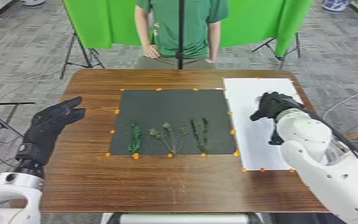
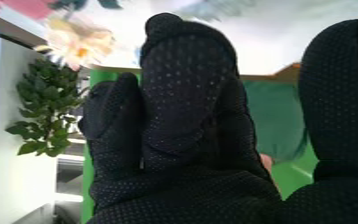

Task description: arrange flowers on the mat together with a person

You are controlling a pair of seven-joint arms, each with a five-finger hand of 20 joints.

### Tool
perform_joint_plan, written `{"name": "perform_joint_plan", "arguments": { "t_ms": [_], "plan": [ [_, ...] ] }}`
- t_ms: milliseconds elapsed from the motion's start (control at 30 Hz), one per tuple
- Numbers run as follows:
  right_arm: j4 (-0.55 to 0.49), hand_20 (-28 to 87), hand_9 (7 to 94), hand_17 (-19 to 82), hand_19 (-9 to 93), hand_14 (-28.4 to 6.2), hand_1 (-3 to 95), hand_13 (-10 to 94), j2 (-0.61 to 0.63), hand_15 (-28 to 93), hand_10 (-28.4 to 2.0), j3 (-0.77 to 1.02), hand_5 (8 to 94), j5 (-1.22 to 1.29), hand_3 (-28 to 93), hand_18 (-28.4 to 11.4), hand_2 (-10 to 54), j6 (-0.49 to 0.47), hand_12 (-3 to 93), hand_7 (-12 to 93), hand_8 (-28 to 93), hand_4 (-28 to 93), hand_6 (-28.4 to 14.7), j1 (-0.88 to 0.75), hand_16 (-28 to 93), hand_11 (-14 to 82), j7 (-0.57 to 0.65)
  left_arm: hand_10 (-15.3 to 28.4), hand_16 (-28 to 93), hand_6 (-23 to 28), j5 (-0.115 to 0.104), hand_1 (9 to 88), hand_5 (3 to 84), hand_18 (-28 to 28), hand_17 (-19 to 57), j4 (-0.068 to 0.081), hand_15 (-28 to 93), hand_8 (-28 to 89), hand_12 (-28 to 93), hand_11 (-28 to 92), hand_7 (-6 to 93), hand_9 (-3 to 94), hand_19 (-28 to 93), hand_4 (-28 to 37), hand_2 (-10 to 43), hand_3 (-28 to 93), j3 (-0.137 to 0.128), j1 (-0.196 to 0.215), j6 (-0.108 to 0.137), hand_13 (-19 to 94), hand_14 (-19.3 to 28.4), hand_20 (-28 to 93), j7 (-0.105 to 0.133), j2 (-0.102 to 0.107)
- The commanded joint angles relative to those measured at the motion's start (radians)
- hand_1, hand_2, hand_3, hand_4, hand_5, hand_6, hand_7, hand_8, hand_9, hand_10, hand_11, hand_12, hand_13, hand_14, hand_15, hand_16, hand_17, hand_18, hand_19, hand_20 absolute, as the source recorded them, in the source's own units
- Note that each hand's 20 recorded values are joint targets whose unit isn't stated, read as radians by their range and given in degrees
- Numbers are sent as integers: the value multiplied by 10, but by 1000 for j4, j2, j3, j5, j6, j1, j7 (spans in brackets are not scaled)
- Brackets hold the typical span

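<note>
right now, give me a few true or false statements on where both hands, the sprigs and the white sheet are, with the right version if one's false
1. The white sheet lies to the right of the dark mat. True.
2. The green sprigs all lie on the white sheet. False: the green sprigs lie on the dark mat.
3. The left hand is at the left side of the table. True.
4. The right hand is over the dark mat. False: the right hand is over the white sheet.
5. The fingers of the left hand are curled round a sprig. False: that hand is open and empty.
</note>
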Motion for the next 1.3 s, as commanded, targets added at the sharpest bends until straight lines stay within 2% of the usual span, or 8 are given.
{"name": "perform_joint_plan", "arguments": {
  "t_ms": [33, 633, 733, 767, 833, 867, 1100, 1300],
  "plan": [
    [27, 238, 726, 570, 904, -11, 332, 937, 5, 464, -162, -5, 561, -10, 608, -157, -95, -15, 224, 111, -72, -187, -1, 2, 272, 171, 14, 145, 9, 47, -1, 251, 423, 106, 82, 0, 103, -64, 117, 157, 94, 447, 22, -269, -1, 682, 4, 7, -6, 369, 169, 172, -10, -6],
    [52, 221, 794, 602, 931, 12, 470, 937, -11, 554, -125, -36, 636, -46, 662, -138, -95, 194, 224, 173, -78, -253, 16, -78, 229, 209, -6, 144, 10, 46, -3, 251, 422, 106, 81, 1, 103, -63, 117, 156, 93, 446, 22, -267, -1, 681, -2, 3, -9, 369, 169, 171, -16, -9],
    [55, 240, 824, 606, 932, 15, 526, 937, -7, 577, -110, -42, 665, -49, 604, -139, -95, 256, 314, 196, -77, -251, 19, -92, 217, 167, -17, 144, 9, 46, -3, 251, 422, 106, 81, 1, 103, -63, 117, 156, 93, 446, 22, -267, -2, 681, -3, 3, -9, 369, 169, 171, -16, -10],
    [59, 244, 838, 607, 932, 15, 554, 937, -8, 580, -104, -45, 673, -54, 562, -139, -95, 277, 339, 195, -47, -236, 18, -93, 216, 146, -23, 144, 9, 46, -3, 251, 422, 106, 81, 0, 103, -63, 117, 155, 93, 446, 22, -267, -2, 681, -4, 5, -8, 369, 169, 171, -17, -9],
    [63, 294, 882, 613, 922, 17, 840, 937, -4, 603, -92, -56, 712, -53, -141, -139, -95, 320, 396, 195, 90, 205, 16, -90, 209, 92, -28, 144, 10, 47, -3, 252, 422, 106, 81, -1, 103, -64, 116, 155, 93, 446, 22, -268, -1, 680, -5, 6, -6, 369, 169, 171, -17, -9],
    [65, 291, 905, 618, 929, 21, 895, 937, -8, 626, -84, -48, 747, -55, -234, -141, -95, 316, 408, 197, 128, 264, 16, -86, 204, 83, -41, 144, 9, 47, -4, 252, 422, 106, 81, -1, 102, -64, 116, 155, 93, 446, 22, -268, -1, 681, -7, 7, -5, 369, 169, 171, -17, -8],
    [11, 330, 937, 633, 932, 28, 936, 937, 26, 670, -72, -23, 819, -36, -283, -143, -95, 386, 399, 220, 174, 326, 10, -79, 193, 139, -32, 144, 10, 47, -26, 252, 423, 106, 81, -4, 103, -63, 117, 156, 93, 446, 23, -267, -1, 680, -50, 33, 4, 369, 169, 171, -11, 15],
    [-64, 343, 937, 634, 932, 29, 938, 937, 39, 676, -73, -30, 825, -18, -283, -143, -95, 416, 397, 218, 176, 334, 10, 27, 193, 144, -37, 144, 9, 47, -100, 252, 423, 106, 82, 5, 102, -63, 118, 158, 94, 446, 24, -268, -1, 680, -136, 80, 42, 368, 169, 172, 10, 39]
  ]
}}
